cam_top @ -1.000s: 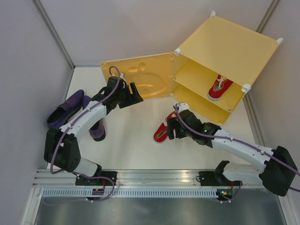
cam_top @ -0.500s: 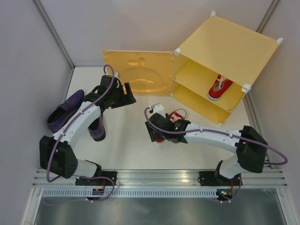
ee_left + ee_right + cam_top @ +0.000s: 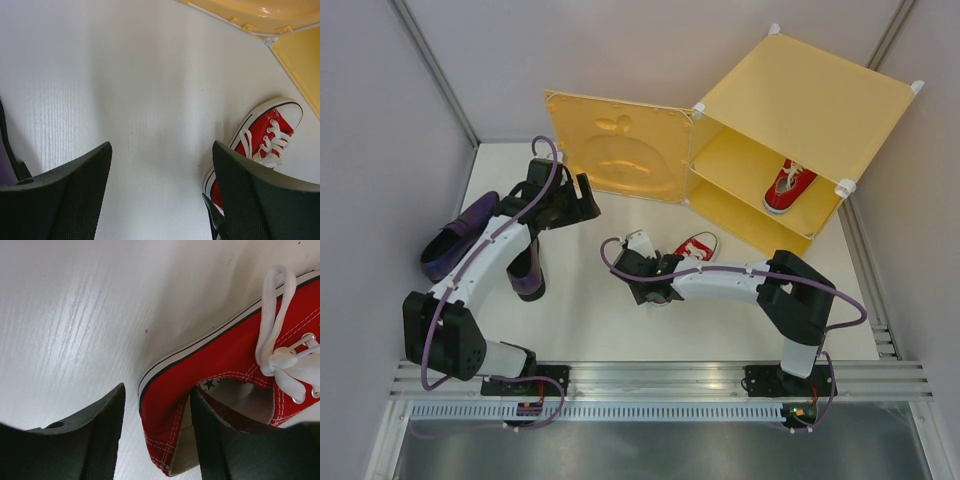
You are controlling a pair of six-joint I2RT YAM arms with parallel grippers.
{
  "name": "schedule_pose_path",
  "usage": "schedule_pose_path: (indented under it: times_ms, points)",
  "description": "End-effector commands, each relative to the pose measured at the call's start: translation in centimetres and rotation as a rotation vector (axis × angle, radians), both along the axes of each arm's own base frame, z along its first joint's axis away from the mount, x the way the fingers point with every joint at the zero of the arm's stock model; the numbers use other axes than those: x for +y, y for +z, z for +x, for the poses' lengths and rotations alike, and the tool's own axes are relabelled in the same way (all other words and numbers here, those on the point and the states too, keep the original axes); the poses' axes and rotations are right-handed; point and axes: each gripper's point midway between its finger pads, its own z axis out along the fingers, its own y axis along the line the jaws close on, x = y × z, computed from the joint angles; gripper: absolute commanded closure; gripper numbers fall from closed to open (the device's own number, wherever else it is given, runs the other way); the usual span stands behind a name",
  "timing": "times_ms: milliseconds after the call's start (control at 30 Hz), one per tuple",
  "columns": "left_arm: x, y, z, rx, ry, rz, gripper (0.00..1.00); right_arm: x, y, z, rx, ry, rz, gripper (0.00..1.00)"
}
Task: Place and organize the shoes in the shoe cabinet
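in the last second the right arm has swept from in front of the shoe cabinet (image 3: 800,90) round to the 9 o'clock side of the loose red sneaker (image 3: 698,245), and the right gripper (image 3: 157,407) now sits at its heel. the jaws are parted, one finger (image 3: 95,440) outside the heel wall and the other down in the shoe's opening. a sliver of table (image 3: 590,320) shows between the outer finger and the canvas, so nothing is pinched yet. the sneaker lies on the table just at 7 o'clock of the cabinet's lower compartment, toe toward 1 o'clock, and seems to have kept its place. its mate (image 3: 790,187) stands on the upper shelf, toward the 3 o'clock end

the door (image 3: 620,150) has swung further back toward 12 o'clock, and the left gripper (image 3: 161,165) has drawn away from it toward 8 o'clock. it hangs spread wide over bare table, holding nothing. the two purple loafers (image 3: 460,235) wait at 9 o'clock, beside the left arm

my reading: the opening is clear and the grasp on the second sneaker is lined up, so closing on the heel is the next step toward joining the pair
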Motion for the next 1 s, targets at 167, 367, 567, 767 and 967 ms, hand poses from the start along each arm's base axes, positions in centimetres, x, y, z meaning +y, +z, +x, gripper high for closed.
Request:
schedule_pose_path:
  times_ms: [167,367,567,767,967]
  points:
    - [0.2,0.8,0.1,-0.021,-0.023,-0.010,0.15,-0.3,-0.9,-0.3,0.009,-0.009,-0.045,0.59]
    - [0.2,0.6,0.1,-0.010,-0.027,-0.024,0.15,-1.1,1.5,-0.8,-0.003,0.018,-0.043,0.92]
    - [0.1,0.4,0.1,-0.001,-0.029,-0.032,0.15,-1.1,6.9,-0.8,-0.043,0.096,-0.001,0.99]
    - [0.1,0.3,0.1,0.002,-0.029,-0.032,0.15,-1.8,13.1,-0.1,-0.098,0.187,0.013,0.99]
    - [0.1,0.1,0.0,0.010,-0.031,-0.031,0.15,-4.3,17.9,3.6,-0.130,0.184,0.078,0.99]
